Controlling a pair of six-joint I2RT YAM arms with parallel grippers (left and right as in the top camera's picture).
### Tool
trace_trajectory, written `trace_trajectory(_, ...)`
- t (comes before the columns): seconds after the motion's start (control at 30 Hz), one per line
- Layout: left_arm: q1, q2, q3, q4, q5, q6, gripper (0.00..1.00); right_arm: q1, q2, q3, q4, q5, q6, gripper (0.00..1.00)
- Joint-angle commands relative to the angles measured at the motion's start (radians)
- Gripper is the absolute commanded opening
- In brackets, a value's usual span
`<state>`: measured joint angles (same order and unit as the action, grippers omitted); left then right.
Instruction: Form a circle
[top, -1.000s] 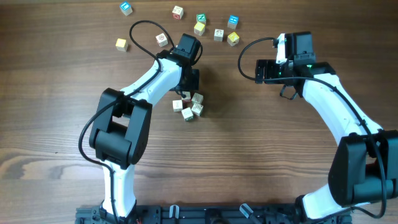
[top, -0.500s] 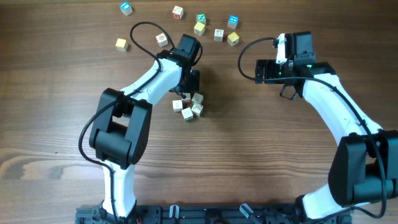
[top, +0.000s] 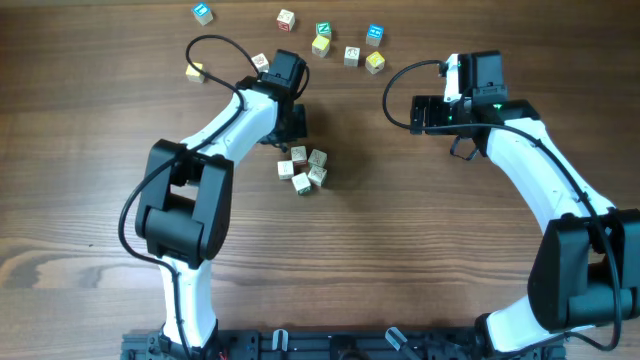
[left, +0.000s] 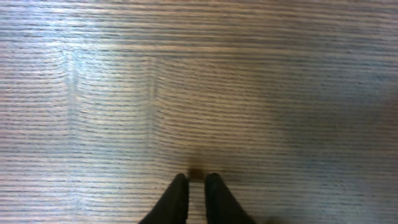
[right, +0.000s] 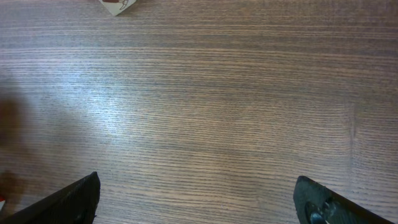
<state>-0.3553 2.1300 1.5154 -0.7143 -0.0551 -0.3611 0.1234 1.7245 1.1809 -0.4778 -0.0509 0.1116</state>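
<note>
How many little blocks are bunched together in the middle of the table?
5. Top left block, top right block, left block, right block and bottom block, all huddled in a tight ring. None looks hidden from overhead.

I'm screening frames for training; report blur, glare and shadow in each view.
Overhead: sharp, evenly lit, only soft shadows on the table. Left wrist: wood grain smeared, likely motion blur; left gripper dark and soft-edged. Right wrist: crisp grain, pale glare patch left of centre, dark shadow at the left edge.
</note>
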Motion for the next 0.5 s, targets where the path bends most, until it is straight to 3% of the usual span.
trace_trajectory(0.0, 0.017, -0.011, 0.039, -0.016, -0.014, -0.010, 0.11, 0.002, -0.007, 0.001, 0.003, 0.000, 0.003, 1.00)
trace_trajectory(0.13, 0.034, -0.156, 0.106, -0.122, 0.020, -0.044, 0.06, 0.002, -0.007, 0.001, 0.003, -0.001, 0.003, 1.00)
trace_trajectory(0.33, 0.029, -0.330, 0.094, -0.488, 0.099, -0.043, 0.04, 0.002, -0.007, 0.001, 0.003, -0.001, 0.003, 1.00)
trace_trajectory(0.47, 0.006, -0.447, -0.074, -0.507, 0.100, -0.041, 0.04, 0.002, -0.007, 0.001, 0.003, -0.001, 0.003, 1.00)
